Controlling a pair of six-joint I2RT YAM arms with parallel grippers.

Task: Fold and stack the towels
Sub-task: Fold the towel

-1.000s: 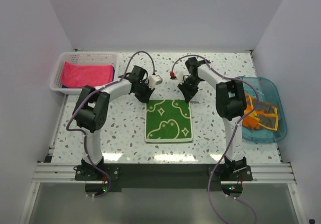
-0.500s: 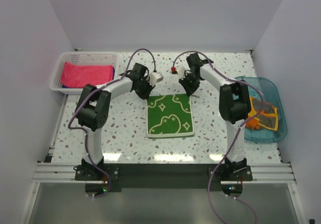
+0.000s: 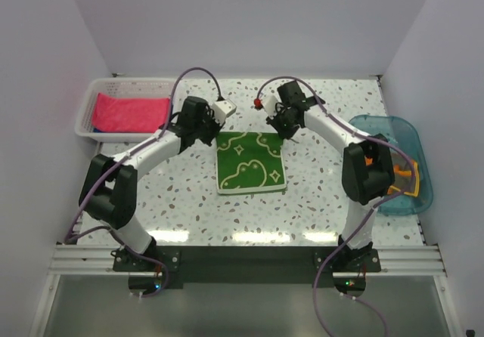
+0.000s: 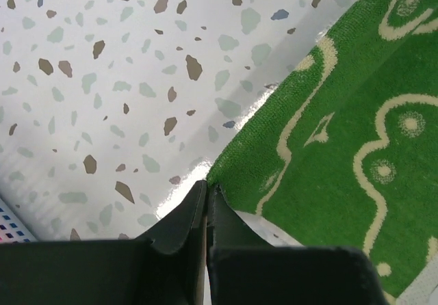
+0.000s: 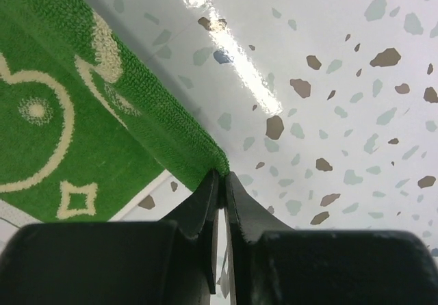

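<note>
The green towel with yellow pattern (image 3: 249, 162) lies near the table's middle, its far edge lifted. My left gripper (image 3: 211, 131) is shut on its far left corner (image 4: 217, 179). My right gripper (image 3: 282, 131) is shut on its far right corner (image 5: 220, 163). Both hold the corners just above the speckled table. The pink towel (image 3: 128, 112) lies in the white basket (image 3: 89, 99) at the back left. The dark grey towel with orange trim (image 3: 404, 180) lies in the blue tub (image 3: 404, 133) at the right, partly hidden by the right arm. A bit of a blue towel shows under the pink one.
The white slotted basket stands at the table's back left corner. The clear blue tub stands at the right edge. White walls close in the table at the back and both sides. Cables loop above both wrists.
Both grippers moved toward the back of the table, drawing the green towel's far edge with them. The towel slid farther back and its near edge followed.
</note>
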